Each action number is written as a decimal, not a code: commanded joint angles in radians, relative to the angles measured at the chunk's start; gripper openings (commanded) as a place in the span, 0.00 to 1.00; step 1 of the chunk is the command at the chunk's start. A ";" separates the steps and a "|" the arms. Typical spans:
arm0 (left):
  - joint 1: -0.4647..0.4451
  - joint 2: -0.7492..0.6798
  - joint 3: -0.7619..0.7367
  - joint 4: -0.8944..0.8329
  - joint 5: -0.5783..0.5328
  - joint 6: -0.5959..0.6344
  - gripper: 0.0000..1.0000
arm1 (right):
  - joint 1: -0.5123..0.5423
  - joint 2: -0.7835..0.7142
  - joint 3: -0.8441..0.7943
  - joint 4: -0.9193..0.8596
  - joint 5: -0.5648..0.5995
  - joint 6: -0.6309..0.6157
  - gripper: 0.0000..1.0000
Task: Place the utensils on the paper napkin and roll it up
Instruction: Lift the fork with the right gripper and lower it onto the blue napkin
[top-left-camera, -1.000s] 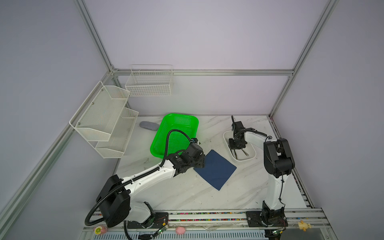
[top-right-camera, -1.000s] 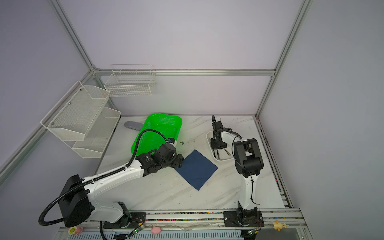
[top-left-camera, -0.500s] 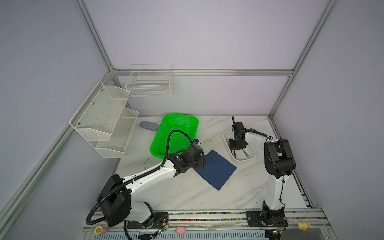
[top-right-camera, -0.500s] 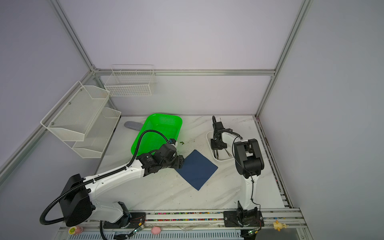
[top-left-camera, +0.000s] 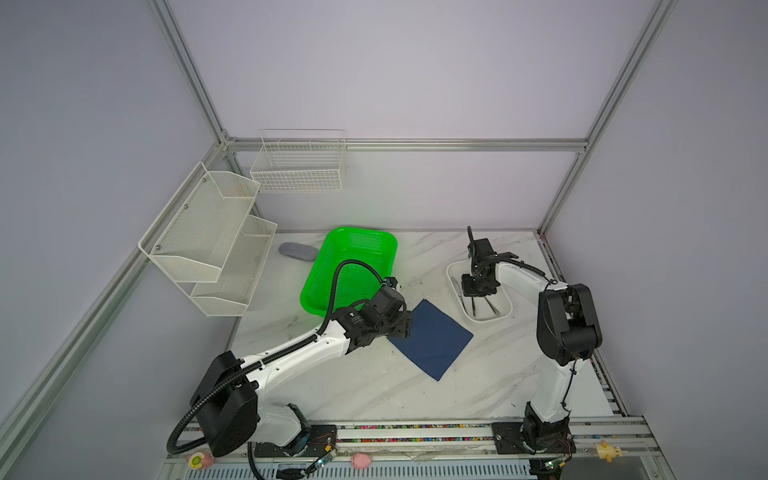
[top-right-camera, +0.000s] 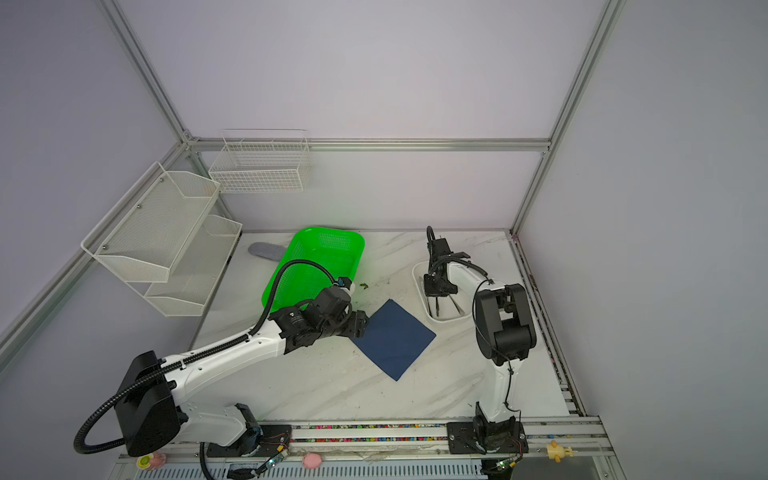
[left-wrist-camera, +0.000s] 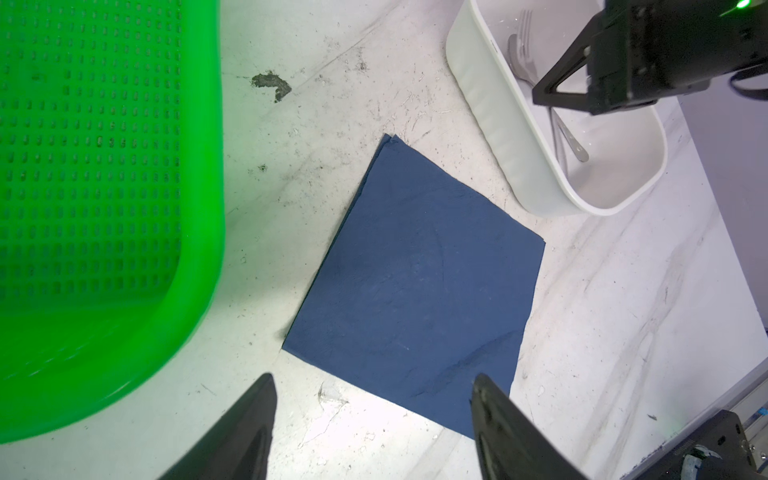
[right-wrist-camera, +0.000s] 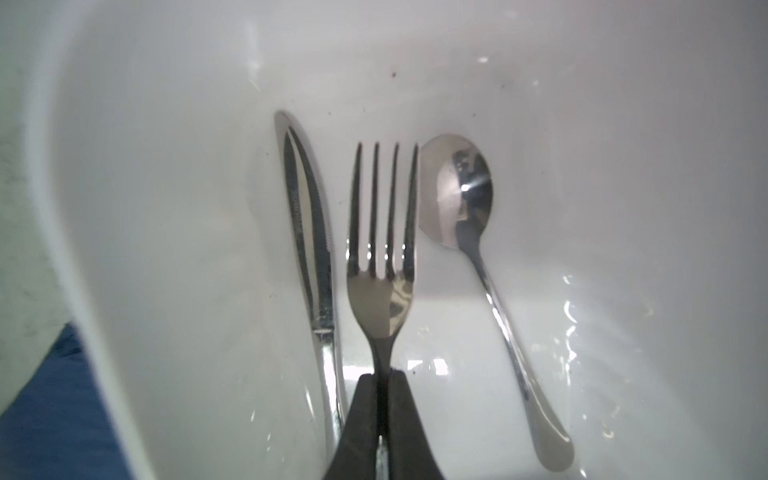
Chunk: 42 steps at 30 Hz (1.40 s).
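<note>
Right gripper (right-wrist-camera: 382, 376): down inside the white tray (right-wrist-camera: 166, 208), jaws pinched almost together on the neck of the fork (right-wrist-camera: 380, 291), just below its head. Lifted off the tray floor or lying on it, impossible to tell. Knife (right-wrist-camera: 309, 232) just beside the fork on one side and roughly parallel to it. Spoon (right-wrist-camera: 457, 191) on the other side, bowl just beside the tines, handle angling away. All three inside the tray, heads pointing the same way. In both top views, same gripper (top-left-camera: 473, 299) tipped down into the tray (top-left-camera: 453, 274) at the right of the marble table (top-left-camera: 374, 386). Left gripper (left-wrist-camera: 372, 382): spread wide, nothing between the fingers (left-wrist-camera: 257, 415), poised at one corner of the paper napkin (left-wrist-camera: 415, 282); touching the sheet or not, unclear. Napkin (top-left-camera: 432, 338) flat and unrolled on the table, bare of cutlery, set like a diamond between the green basket (top-left-camera: 353, 257) and the tray, near both, touching neither.
</note>
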 joint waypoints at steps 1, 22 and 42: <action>0.010 -0.060 0.009 -0.036 -0.043 0.030 0.74 | 0.003 -0.085 0.010 -0.045 0.013 0.032 0.07; 0.018 -0.268 -0.098 -0.073 -0.120 0.030 0.80 | 0.326 -0.279 -0.231 0.076 -0.198 0.303 0.08; 0.026 -0.433 -0.202 -0.048 -0.183 -0.028 0.82 | 0.497 -0.022 -0.181 0.145 -0.088 0.389 0.08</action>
